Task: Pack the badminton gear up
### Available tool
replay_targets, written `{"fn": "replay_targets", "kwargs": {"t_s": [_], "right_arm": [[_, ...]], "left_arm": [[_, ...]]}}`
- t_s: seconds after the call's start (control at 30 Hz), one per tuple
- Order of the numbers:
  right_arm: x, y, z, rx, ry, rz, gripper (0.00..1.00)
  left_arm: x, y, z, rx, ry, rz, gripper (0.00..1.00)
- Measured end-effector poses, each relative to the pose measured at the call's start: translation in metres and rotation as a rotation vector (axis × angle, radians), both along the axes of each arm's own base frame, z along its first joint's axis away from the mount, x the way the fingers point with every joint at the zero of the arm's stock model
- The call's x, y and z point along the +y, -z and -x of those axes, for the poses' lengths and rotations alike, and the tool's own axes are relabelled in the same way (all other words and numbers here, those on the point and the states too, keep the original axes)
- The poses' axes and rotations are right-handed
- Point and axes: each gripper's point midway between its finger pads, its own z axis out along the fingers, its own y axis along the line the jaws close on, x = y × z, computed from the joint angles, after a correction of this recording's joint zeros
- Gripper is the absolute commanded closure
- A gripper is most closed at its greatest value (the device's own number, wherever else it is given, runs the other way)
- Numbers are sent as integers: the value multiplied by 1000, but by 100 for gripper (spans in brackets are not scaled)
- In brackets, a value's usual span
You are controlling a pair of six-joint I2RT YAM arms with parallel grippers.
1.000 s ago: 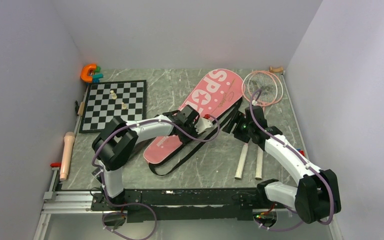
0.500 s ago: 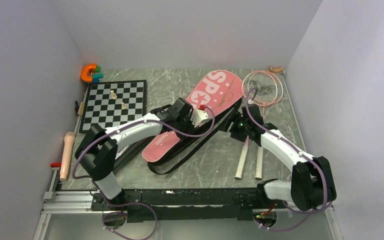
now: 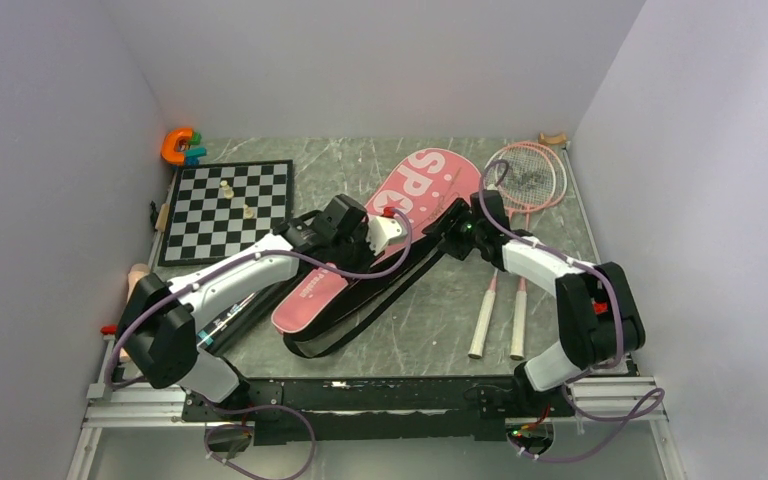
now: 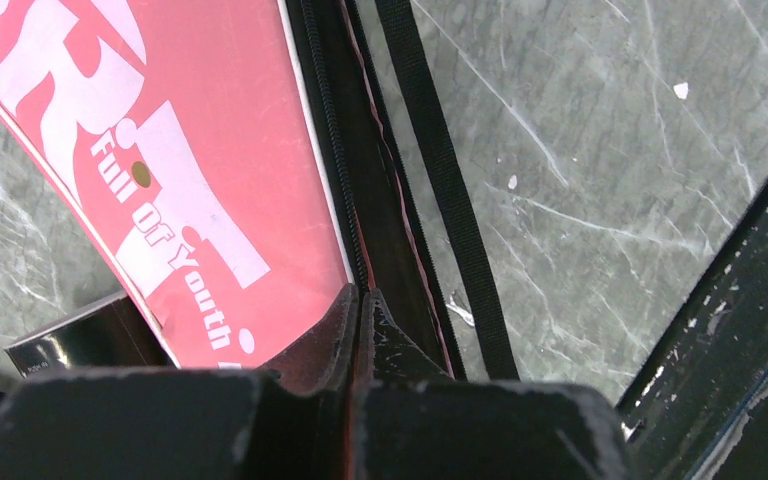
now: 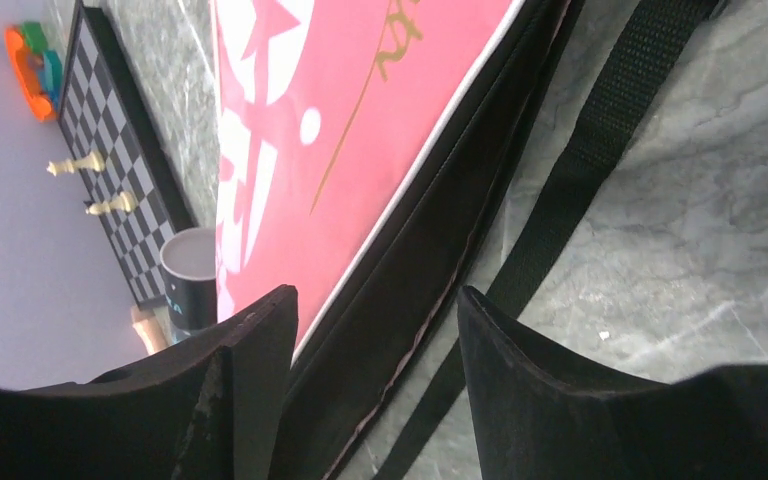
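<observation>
The pink "SPORT" bag (image 3: 415, 195) lies slanted mid-table, its black zipper side facing right. My left gripper (image 3: 387, 229) is shut on the bag's black edge (image 4: 380, 200); the jaws pinch it with no gap in the left wrist view (image 4: 360, 300). My right gripper (image 3: 452, 238) is open just above the bag's right edge (image 5: 430, 250), with nothing between the fingers (image 5: 375, 295). Two pink-framed rackets (image 3: 525, 178) lie to the right, white handles (image 3: 480, 325) toward me. A black tube (image 3: 232, 316) lies partly under the left arm; its end shows in the right wrist view (image 5: 192, 285). I cannot make out any shuttlecocks.
The bag's black strap (image 3: 360, 320) loops on the table near the bag's lower end. A chessboard (image 3: 200, 225) with two pieces sits far left, an orange U-shaped toy (image 3: 175, 146) behind it. A wooden stick (image 3: 130, 310) lies by the left wall. Walls close in on both sides.
My left gripper moved up, lifting the bag's edge with it. My right gripper moved left, from the racket handles to the bag's right edge.
</observation>
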Motion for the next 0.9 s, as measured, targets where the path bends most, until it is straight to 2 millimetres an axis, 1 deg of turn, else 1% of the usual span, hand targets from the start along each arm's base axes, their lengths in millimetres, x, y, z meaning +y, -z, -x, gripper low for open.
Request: {"fn": "replay_targets", "kwargs": {"t_s": [0.17,0.27,0.33,0.37,0.5,0.7,0.77,0.83,0.87,0.9], "right_arm": [[7,17,-9,37,36,-36,44],[10,21,-13,43,56,-51,48],[10,18,-18,31,76,-62,52],[10,17,-20,23,85,-66,56],[13,7,-33,-8,99,-86,73],[24,-4,-39,-34,88,-105,88],[26,-5,-39,-35,87,-107,90],[26,-5,-39,-35,87,-108,85],[26,-5,-39,-34,86,-107,85],[26,-5,-38,-32,85,-105,88]], "left_arm": [[6,-6,4,9,-6,9,100],[9,-11,6,13,-7,18,100],[11,-14,8,15,-6,23,100],[12,-16,9,15,-4,27,100],[14,-19,15,16,4,37,100],[21,-11,22,31,10,24,100],[22,-10,23,33,12,19,100],[21,-10,23,32,12,19,100],[21,-10,23,32,12,20,100],[21,-10,23,32,13,20,100]]}}
